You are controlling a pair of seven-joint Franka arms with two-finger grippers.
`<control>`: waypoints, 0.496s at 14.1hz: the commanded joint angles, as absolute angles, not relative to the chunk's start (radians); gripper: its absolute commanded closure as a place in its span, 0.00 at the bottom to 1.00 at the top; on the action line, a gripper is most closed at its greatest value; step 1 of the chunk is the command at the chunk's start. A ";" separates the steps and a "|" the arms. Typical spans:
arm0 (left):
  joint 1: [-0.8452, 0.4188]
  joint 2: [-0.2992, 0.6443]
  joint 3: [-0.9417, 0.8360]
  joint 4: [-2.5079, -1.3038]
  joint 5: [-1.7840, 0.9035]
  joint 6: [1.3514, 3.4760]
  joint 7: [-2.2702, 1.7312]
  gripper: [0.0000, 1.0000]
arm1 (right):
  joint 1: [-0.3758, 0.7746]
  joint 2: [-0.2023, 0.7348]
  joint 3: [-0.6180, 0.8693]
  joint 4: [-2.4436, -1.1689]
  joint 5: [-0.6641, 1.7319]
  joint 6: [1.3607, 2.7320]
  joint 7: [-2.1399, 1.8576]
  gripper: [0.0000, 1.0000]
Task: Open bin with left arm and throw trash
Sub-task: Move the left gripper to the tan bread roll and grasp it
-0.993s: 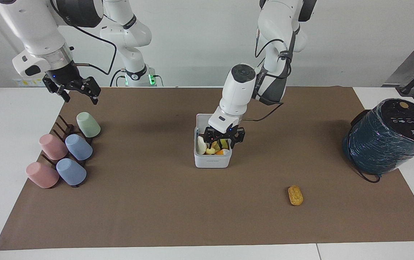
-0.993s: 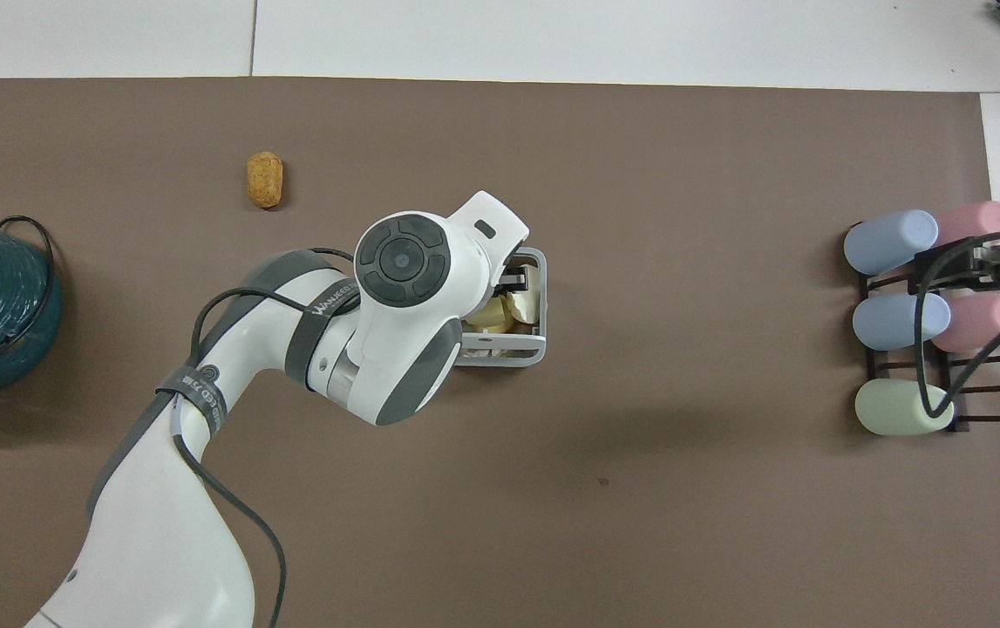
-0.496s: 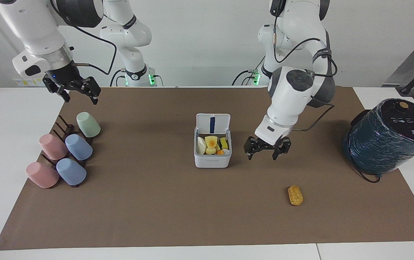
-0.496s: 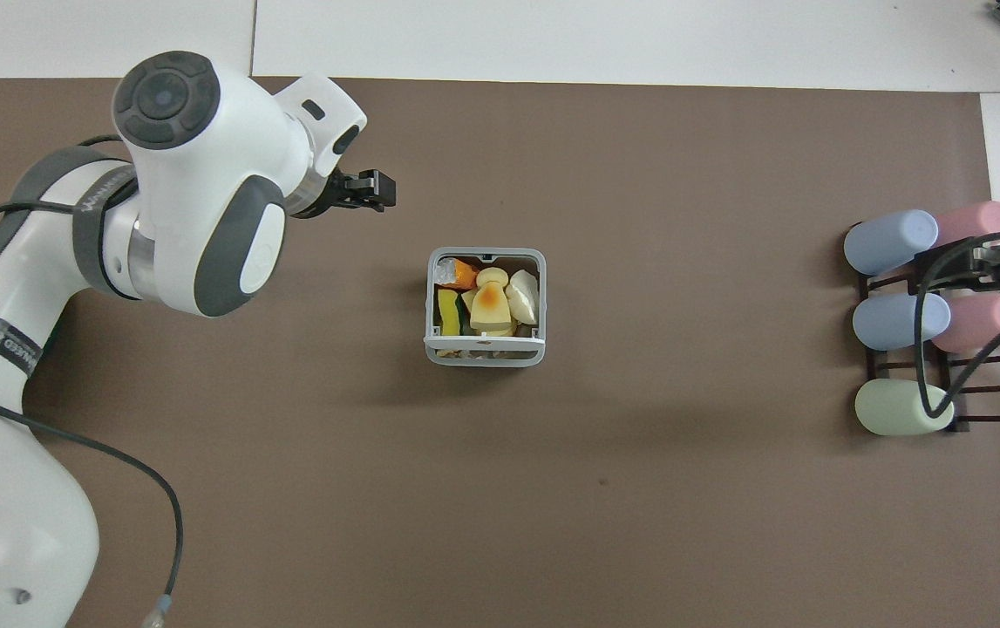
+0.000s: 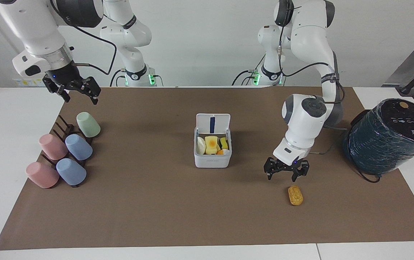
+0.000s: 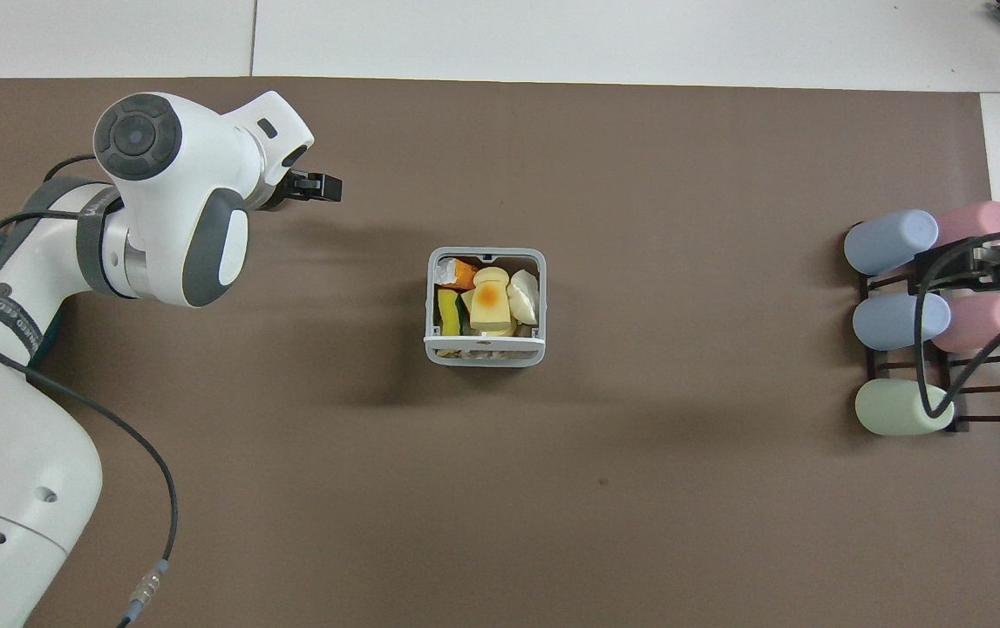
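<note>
The white bin (image 5: 212, 160) stands mid-mat with its lid (image 5: 213, 124) tipped up and open. Inside lie trash pieces, among them a pale yellow block with a browned spot (image 5: 211, 142) (image 6: 489, 301) and an orange wedge (image 6: 460, 275). A bumpy brown oval (image 5: 295, 195) lies on the mat toward the left arm's end; in the overhead view the left arm hides it. My left gripper (image 5: 286, 175) hangs open and empty just above the mat beside that oval, not touching it. Over the mat's corner by the cups my right gripper (image 5: 78, 94) waits, open.
A rack of pastel cups (image 5: 66, 151) lies at the right arm's end. A large dark teal wrapped cylinder (image 5: 387, 139) with a black cable stands at the left arm's end. The brown mat (image 5: 156, 209) covers most of the table.
My left gripper has come up out of the bin with nothing in it, swung toward the left arm's end and dropped low by the brown oval. The right arm has not moved.
</note>
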State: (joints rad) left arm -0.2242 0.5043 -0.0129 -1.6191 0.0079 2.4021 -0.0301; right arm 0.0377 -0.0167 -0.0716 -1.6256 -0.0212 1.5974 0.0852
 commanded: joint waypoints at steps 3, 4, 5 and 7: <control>-0.152 0.543 -0.021 -1.638 0.087 2.539 0.074 0.00 | 0.035 -0.038 -0.071 -1.652 -0.009 1.603 0.086 0.00; -0.152 0.548 -0.021 -1.649 0.104 2.554 0.081 0.00 | 0.035 -0.038 -0.071 -1.654 -0.009 1.603 0.086 0.00; -0.150 0.549 -0.020 -1.658 0.109 2.578 0.090 0.00 | 0.035 -0.038 -0.071 -1.654 -0.009 1.603 0.086 0.00; -0.140 0.549 -0.020 -1.698 0.109 2.635 0.129 0.00 | 0.035 -0.038 -0.071 -1.654 -0.009 1.603 0.086 0.00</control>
State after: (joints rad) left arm -0.1523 0.5559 -0.0140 -1.6480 0.0860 2.5664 0.0931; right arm 0.0377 -0.0167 -0.0716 -1.6272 -0.0212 1.5974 0.0852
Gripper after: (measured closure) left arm 0.000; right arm 0.000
